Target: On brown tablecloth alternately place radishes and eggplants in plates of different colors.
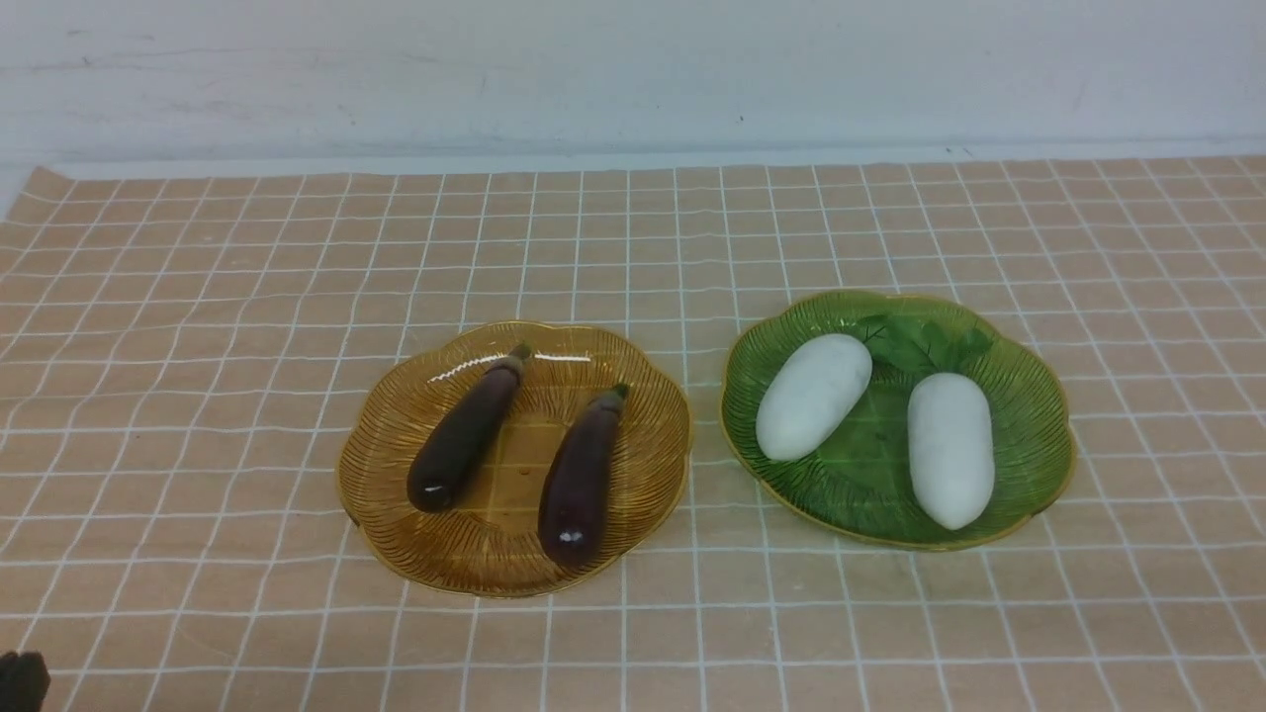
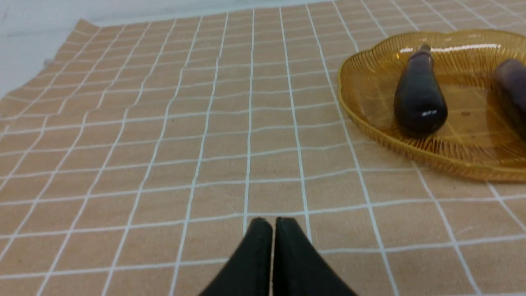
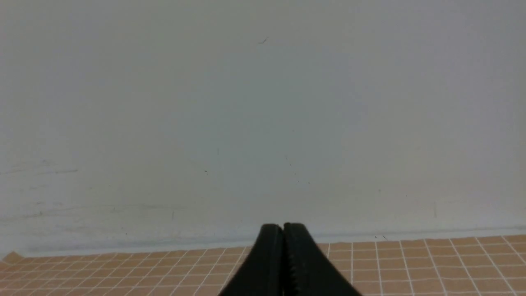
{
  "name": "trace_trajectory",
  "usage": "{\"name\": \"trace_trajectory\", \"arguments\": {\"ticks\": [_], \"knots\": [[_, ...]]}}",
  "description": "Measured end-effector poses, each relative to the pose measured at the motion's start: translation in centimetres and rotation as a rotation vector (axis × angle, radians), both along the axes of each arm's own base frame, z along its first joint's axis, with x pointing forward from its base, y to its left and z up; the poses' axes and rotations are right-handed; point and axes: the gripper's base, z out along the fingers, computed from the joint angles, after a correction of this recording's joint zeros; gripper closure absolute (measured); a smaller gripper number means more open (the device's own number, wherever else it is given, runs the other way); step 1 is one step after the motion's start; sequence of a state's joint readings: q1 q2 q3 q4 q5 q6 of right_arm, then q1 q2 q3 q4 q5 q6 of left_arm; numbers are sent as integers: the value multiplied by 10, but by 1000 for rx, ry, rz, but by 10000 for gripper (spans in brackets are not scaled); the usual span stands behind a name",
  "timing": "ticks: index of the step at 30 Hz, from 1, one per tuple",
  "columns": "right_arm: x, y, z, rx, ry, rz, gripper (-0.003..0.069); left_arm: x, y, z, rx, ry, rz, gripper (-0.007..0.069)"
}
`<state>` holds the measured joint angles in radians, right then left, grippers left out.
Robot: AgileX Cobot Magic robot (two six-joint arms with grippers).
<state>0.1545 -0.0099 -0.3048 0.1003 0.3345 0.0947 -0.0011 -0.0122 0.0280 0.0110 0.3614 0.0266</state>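
Observation:
Two dark purple eggplants [image 1: 467, 429] [image 1: 582, 477] lie side by side in the amber-yellow plate [image 1: 396, 465] on the brown tablecloth [image 1: 198, 346]. Two white radishes [image 1: 813, 396] [image 1: 949, 449] lie in the green plate [image 1: 1029, 396], their green leaves toward the back. My left gripper [image 2: 273, 222] is shut and empty, low over the cloth, apart from the amber plate [image 2: 370, 107] and the nearer eggplant [image 2: 419, 98]; its tip shows at the front view's bottom left corner [image 1: 22, 677]. My right gripper [image 3: 282, 227] is shut and empty, facing the wall; it is out of the front view.
A pale grey wall [image 1: 633, 69] runs along the cloth's far edge. The cloth's left corner [image 1: 45, 183] ends on a pale table surface. Bare cloth lies left of the amber plate and in front of both plates.

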Motion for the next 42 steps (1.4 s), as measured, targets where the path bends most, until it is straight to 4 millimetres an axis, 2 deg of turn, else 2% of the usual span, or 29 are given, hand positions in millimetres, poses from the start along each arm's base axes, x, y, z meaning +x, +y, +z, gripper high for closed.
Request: {"name": "trace_trajectory", "arguments": {"ticks": [42], "knots": [[0, 0, -1, -22, 5, -7, 673, 0, 0, -2, 0, 17, 0, 628]]}}
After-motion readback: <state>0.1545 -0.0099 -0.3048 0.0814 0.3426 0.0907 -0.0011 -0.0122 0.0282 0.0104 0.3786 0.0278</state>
